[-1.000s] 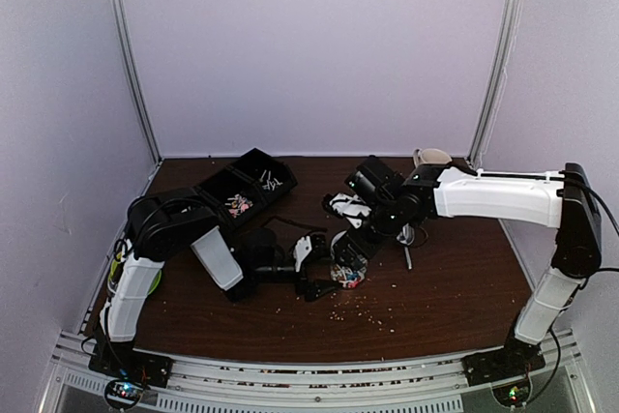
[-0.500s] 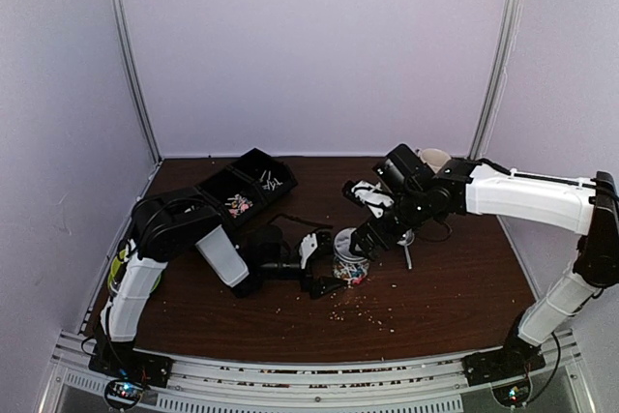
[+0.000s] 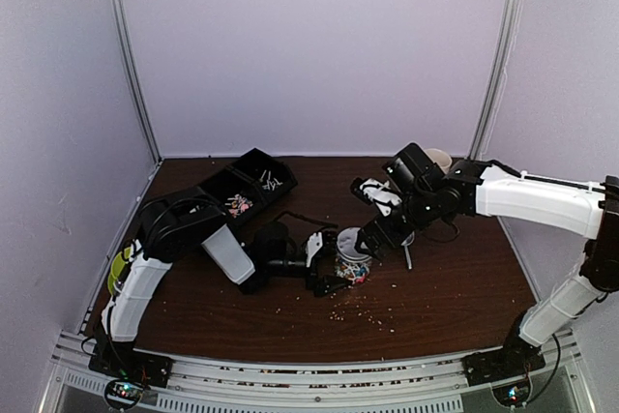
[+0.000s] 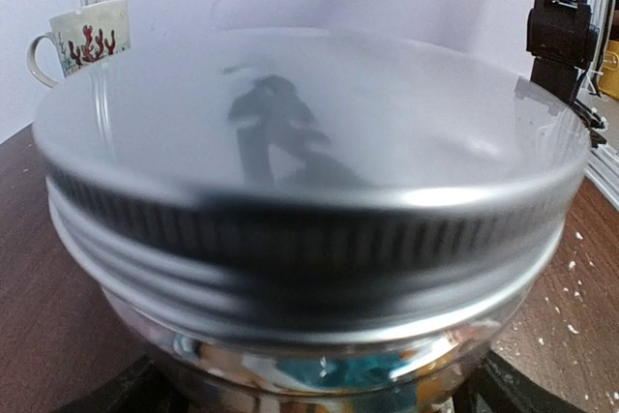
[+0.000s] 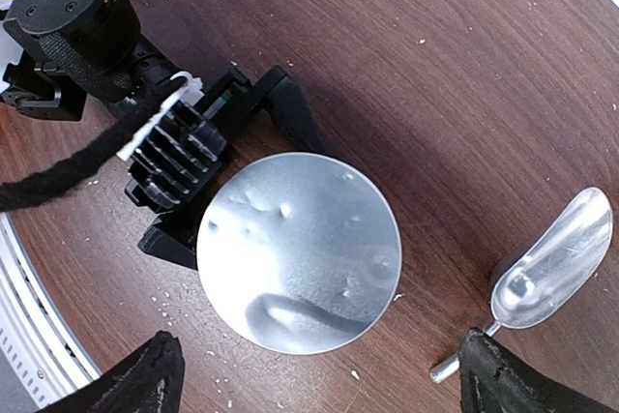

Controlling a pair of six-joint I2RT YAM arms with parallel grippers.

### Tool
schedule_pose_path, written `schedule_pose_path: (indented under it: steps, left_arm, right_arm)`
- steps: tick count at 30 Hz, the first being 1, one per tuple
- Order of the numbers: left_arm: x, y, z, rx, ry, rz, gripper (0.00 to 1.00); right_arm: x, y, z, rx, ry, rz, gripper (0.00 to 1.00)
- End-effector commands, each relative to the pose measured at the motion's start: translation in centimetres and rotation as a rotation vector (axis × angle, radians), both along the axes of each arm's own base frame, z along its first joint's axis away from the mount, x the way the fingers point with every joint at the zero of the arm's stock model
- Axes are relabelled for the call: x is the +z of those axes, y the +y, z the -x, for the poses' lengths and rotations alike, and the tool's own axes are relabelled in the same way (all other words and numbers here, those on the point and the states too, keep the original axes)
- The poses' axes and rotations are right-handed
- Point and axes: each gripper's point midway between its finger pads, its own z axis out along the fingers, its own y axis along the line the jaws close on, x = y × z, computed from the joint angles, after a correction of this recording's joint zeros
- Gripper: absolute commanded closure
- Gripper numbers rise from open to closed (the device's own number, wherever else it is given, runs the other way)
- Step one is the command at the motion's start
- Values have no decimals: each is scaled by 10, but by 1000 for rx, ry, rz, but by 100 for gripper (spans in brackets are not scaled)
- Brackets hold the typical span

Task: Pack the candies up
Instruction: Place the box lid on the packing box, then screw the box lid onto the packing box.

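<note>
Dark wooden table [image 3: 455, 287], lilac walls [image 3: 309, 45]. On the left a black tray [image 3: 215, 189] is holding some candies [image 3: 238, 204]. Then the left gripper [image 3: 329, 266] is sitting with jaws spread wide either side of a jar [image 3: 352, 268], more candies showing through the glass under a metal lid [image 5: 300, 249]; can't tell if it's actually squeezing. The right gripper [image 5: 319, 355] is hovering over the lid, jaws wide apart, holding nothing. A scoop [image 5: 551, 273] is lying just right of the jar.

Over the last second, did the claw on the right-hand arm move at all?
Yes. The right gripper has drawn back rightward and slightly up the view, farther from the black tray at the table's back left.
</note>
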Motion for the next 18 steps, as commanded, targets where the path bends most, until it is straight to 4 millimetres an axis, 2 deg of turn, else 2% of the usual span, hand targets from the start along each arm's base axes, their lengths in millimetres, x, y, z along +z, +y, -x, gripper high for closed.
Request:
schedule_pose_path:
  steps: [1,5,9,18]
  left_arm:
    - [-15,3,8,-32,19,-10,5]
    - [-13,4,10,-34,22,-4,5]
    - [-14,5,10,-34,25,-6,5]
    - [-15,9,8,-27,35,-8,6]
  right_arm:
    - [10,-1,-8,-28,-1,-69,0]
    - [15,10,-14,-15,44,-164,0]
    - [16,24,-20,10,75,-192,4]
    - [-5,18,-46,-60,42,-77,12]
